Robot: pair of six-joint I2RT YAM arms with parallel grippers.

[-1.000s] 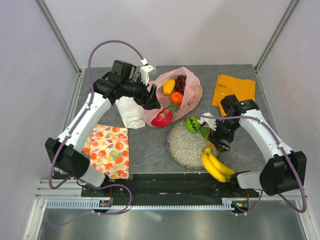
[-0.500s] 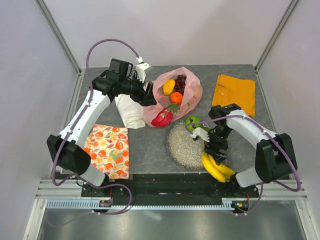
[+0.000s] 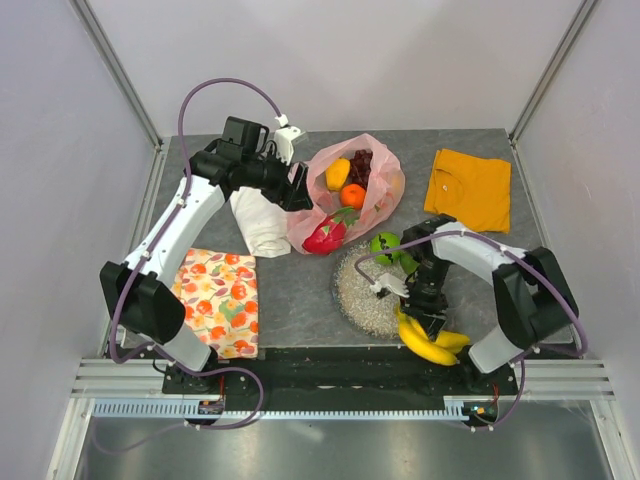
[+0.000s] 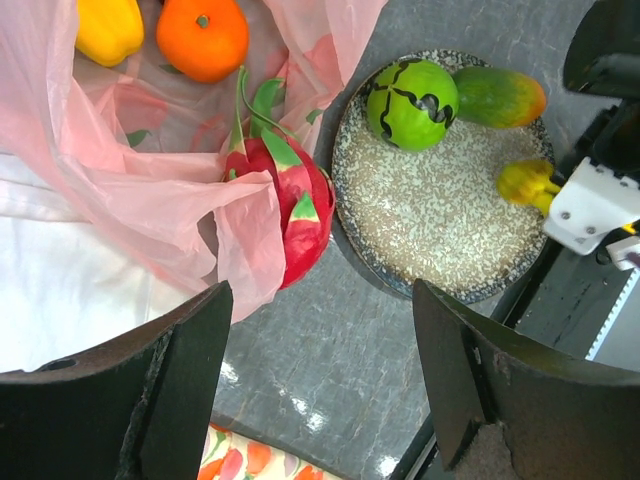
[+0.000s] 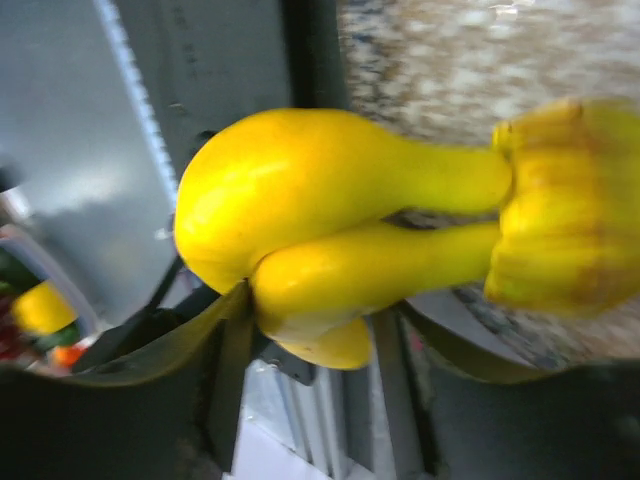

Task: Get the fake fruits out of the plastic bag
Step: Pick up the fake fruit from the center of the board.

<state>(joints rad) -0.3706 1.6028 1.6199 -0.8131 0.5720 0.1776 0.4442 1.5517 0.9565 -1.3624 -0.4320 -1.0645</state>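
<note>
- The right end effector has swung away from the mango to the bananas, at the 4 o'clock edge of the dish.
- Its jaws have drawn in around the bunch, which lies between them. Whether they grip it yet, I cannot tell.
- The left end effector stays wide open and empty at the 9 o'clock side of the bag.
- The green fruit sits on the dish. The dragon fruit pokes from the bag's mouth.
- The orange, yellow fruit and grapes are inside the bag, so four fruits likely remain to take out.
</note>
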